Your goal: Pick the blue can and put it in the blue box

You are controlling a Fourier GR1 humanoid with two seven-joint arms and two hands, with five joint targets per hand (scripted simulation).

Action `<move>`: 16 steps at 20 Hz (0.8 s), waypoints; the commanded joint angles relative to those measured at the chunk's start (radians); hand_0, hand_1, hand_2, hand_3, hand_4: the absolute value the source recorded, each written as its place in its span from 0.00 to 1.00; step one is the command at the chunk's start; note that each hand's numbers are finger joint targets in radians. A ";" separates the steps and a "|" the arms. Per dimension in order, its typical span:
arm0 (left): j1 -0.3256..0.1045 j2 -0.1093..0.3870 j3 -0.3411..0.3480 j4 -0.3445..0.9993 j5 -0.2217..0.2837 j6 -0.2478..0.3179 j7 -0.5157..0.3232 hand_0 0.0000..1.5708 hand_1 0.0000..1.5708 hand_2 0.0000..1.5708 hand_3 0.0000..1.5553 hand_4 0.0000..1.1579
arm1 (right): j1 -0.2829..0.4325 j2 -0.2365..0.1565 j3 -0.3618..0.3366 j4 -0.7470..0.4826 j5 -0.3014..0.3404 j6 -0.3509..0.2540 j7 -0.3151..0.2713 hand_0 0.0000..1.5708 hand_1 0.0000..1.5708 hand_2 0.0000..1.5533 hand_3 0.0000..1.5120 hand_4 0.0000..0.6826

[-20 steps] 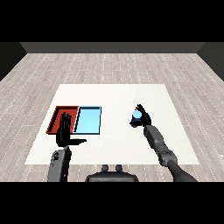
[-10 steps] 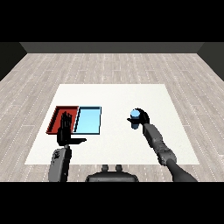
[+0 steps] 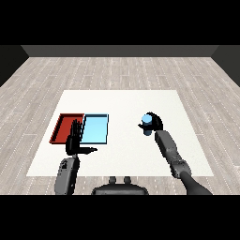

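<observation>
The right hand (image 3: 153, 123) has closed in since a second ago: back then its fingers were spread above the blue can (image 3: 147, 125), and now they are curled round it, the thumb and fingers wrapping its sides. The can itself has barely shifted on the white table (image 3: 126, 101); it stands upright on the right half, well apart from both trays. Only its pale blue top and a strip of darker blue side show past the black fingers, so the rest of its body is hidden.

Over on the other side, the left hand (image 3: 73, 140) has shifted a little to the right, fingers straight and pointing up, thumb stuck out sideways, holding nothing. It hovers at the near edge of the red tray (image 3: 63, 123). The light blue tray (image 3: 96, 128) lies touching the red one on its right.
</observation>
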 commanded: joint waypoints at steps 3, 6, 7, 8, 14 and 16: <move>-0.041 -0.031 -0.082 0.071 -0.026 0.059 0.016 0.00 0.00 0.00 0.00 0.00 | -0.010 0.004 0.014 -0.118 -0.005 -0.001 0.032 0.95 0.95 0.94 0.93 0.95; -0.017 -0.031 -0.137 0.070 -0.027 0.044 0.019 0.00 0.00 0.00 0.00 0.00 | 0.025 -0.010 0.026 -0.211 -0.010 0.029 0.021 0.94 0.94 0.93 0.93 0.95; -0.031 -0.031 -0.149 0.090 -0.022 0.058 0.023 0.00 0.00 0.00 0.00 0.00 | 0.016 -0.005 0.032 -0.237 -0.012 0.041 0.018 0.93 0.93 0.92 0.93 0.97; -0.056 -0.031 -0.180 0.077 -0.012 0.078 0.069 0.00 0.00 0.00 0.00 0.00 | 0.011 -0.047 0.021 -0.224 -0.018 0.082 0.011 0.92 0.92 0.92 0.93 0.97; -0.091 -0.032 -0.157 0.120 -0.006 0.046 0.077 0.00 0.00 0.00 0.00 0.00 | 0.147 0.133 0.112 -0.542 -0.004 -0.093 0.143 0.91 0.91 0.93 0.94 0.97; -0.054 -0.032 -0.202 0.106 -0.015 0.091 0.034 0.00 0.00 0.00 0.00 0.00 | 0.192 0.172 0.221 -0.618 -0.032 -0.182 0.164 0.91 0.91 0.93 0.94 0.97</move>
